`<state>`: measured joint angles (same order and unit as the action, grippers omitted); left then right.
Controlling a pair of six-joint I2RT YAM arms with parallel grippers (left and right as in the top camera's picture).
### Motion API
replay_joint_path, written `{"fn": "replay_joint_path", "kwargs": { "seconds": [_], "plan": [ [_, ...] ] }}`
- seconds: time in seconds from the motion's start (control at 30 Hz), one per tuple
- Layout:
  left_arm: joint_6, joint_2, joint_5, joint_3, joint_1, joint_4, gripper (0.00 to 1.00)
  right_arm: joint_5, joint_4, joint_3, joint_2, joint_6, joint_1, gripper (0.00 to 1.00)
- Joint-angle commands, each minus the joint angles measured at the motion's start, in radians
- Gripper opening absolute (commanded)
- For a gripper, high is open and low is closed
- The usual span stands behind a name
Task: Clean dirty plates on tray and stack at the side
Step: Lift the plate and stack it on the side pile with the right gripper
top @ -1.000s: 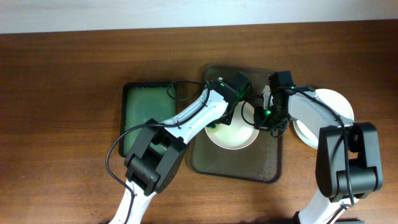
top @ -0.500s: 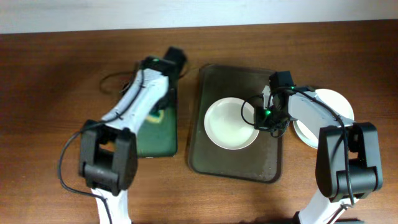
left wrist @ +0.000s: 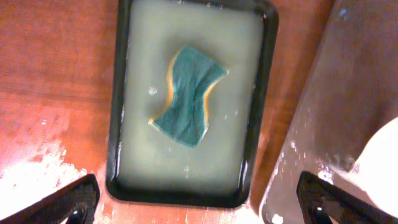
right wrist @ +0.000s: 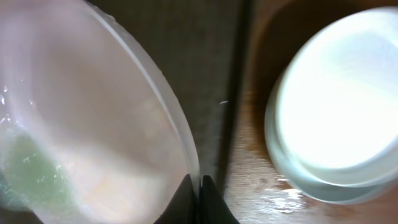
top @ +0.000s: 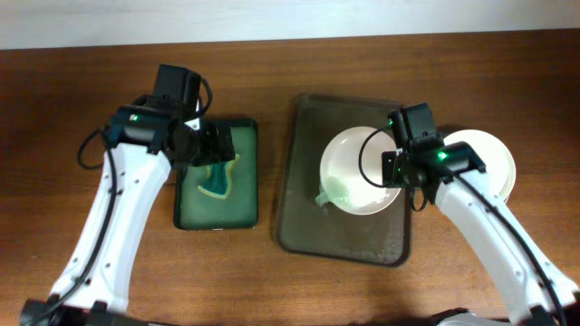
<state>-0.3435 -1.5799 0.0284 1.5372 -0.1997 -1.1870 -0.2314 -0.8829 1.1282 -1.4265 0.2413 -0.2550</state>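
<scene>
Right wrist view: plate (right wrist: 93,124) rim pinched by right gripper (right wrist: 199,193), tilted over wet brown tray (right wrist: 211,56). Stacked plates (right wrist: 336,93) set beside on wooden table (top: 91,81). Left gripper (left wrist: 199,202) spread wide – held above green tray (left wrist: 118,124), sponge (left wrist: 189,93) inside.

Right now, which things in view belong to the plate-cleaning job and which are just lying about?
Job: plate, pinched at its rim by the right gripper; brown tray; stacked plates beside it.
Also job: sponge, loose in the wet green tray.
</scene>
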Motion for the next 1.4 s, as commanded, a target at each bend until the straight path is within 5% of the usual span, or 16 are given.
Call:
{"fn": "replay_joint_path", "kwargs": {
  "seconds": [0.0, 0.2, 0.4, 1.37],
  "plan": [
    [0.008, 0.034, -0.007, 0.002, 0.002, -0.034, 0.99, -0.266, -0.004, 0.005, 0.116, 0.053, -0.100, 0.04],
    [0.008, 0.034, -0.007, 0.002, 0.002, -0.034, 0.99, -0.761, -0.057, 0.005, 0.157, 0.052, -0.493, 0.04],
    [0.008, 0.034, -0.007, 0.002, 0.002, -0.034, 0.99, -0.979, -0.064, 0.005, 0.157, 0.043, -0.710, 0.04],
    [0.008, 0.034, -0.007, 0.002, 0.002, -0.034, 0.99, -1.017, -0.094, 0.005, 0.157, 0.023, -0.726, 0.04]
  ]
}}
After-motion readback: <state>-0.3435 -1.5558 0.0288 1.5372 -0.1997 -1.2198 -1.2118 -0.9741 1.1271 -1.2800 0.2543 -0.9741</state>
